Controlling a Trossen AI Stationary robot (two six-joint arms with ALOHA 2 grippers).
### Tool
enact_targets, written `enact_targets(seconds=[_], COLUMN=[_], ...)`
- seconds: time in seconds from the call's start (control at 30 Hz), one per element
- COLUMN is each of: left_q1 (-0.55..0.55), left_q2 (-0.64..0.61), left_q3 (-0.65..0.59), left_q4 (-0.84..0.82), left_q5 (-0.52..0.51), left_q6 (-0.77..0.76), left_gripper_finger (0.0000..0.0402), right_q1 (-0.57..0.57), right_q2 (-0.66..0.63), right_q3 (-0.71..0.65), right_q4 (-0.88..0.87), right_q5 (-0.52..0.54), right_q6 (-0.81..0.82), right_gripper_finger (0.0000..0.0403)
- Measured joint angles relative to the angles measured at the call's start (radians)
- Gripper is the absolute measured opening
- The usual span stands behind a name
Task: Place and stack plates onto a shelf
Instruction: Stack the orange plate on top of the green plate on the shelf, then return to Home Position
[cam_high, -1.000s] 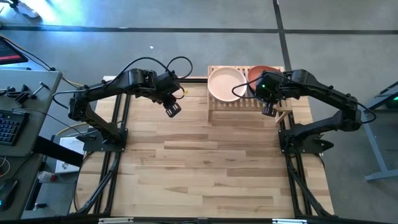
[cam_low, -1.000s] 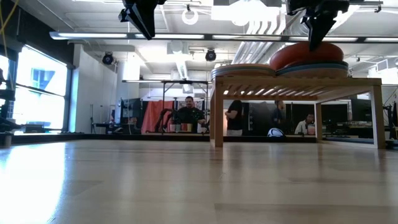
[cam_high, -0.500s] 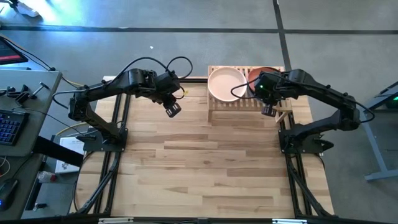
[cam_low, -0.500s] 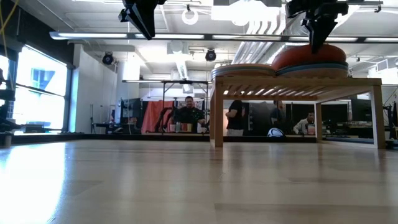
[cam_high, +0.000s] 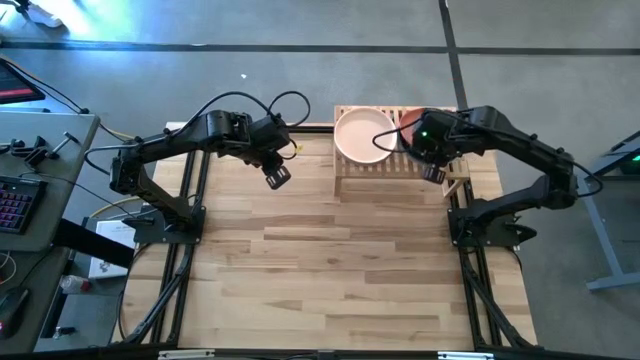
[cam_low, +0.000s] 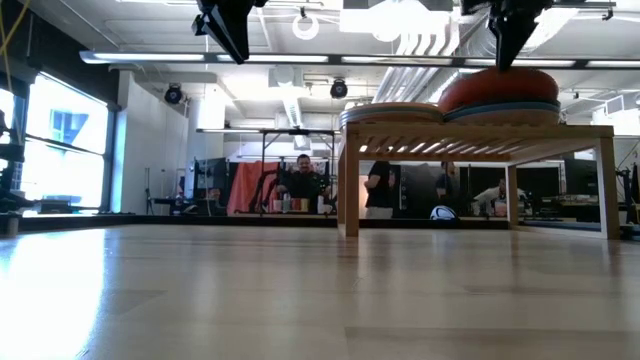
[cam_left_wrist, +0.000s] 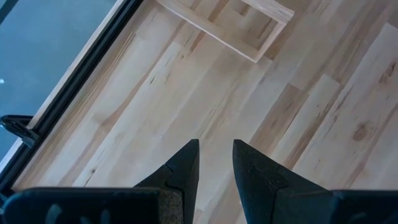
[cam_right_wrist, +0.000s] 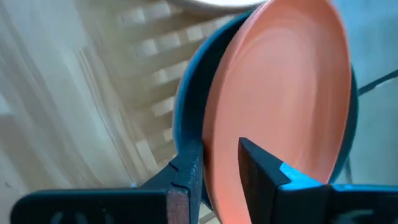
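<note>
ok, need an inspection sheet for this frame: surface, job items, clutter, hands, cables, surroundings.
Surface: light butcher-block wooden tabletop, bare in front.
Job's things: low slatted bamboo shelf at the far edge; a pale pink round plate tops its left stack, a terracotta round plate tops its right stack over a blue one.
Clutter: nothing seen on the tabletop.
Hands: left hand open, hovering over bare wood; right hand open at the terracotta plate's rim.
Cables: black loops on the left arm.
Surroundings: people seated beyond the table; side desk with keyboard.
</note>
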Motion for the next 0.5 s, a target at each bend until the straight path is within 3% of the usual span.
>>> enact_targets(seconds=[0.3, 0.5], left_q1=[0.000, 0.000], left_q2=[0.000, 0.000], left_q3=[0.000, 0.000], left_q4=[0.000, 0.000], left_q5=[0.006, 0.007], left_q6=[0.000, 0.000], left_gripper_finger=[0.0087, 0.0087], right_q1=[0.000, 0.000], right_q2=[-0.001, -0.001], right_q3=[0.103, 0.109], right_q4=[-0.001, 0.017], right_q5=[-0.037, -0.135], right_q6=[0.070, 0.136], right_gripper_finger=[0.0077, 0.0076])
